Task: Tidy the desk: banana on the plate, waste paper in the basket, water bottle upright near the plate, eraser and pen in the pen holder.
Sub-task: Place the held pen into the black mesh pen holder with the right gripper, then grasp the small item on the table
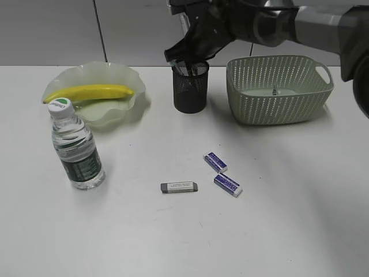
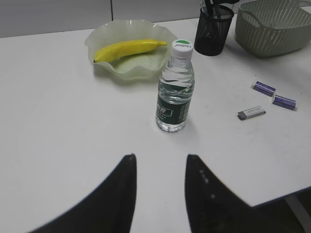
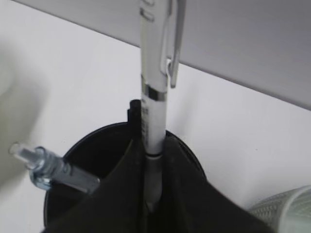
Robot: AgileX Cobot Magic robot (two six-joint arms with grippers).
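White desk [image 1: 277,231], grey wall behind. One banana [image 1: 89,92] on the plate [image 1: 135,78]; one water bottle [image 1: 75,147] upright just in front of it. Three erasers loose mid-desk: two purple erasers [image 1: 215,162] [image 1: 228,184], one grey eraser [image 1: 179,187]. Right gripper [image 3: 153,194] clamped on one white pen [image 3: 155,87] over the pen holder [image 1: 190,89]; a clear pen [image 3: 53,167] sits inside. Basket [image 1: 279,89] right. Left gripper [image 2: 158,194] parted, empty.
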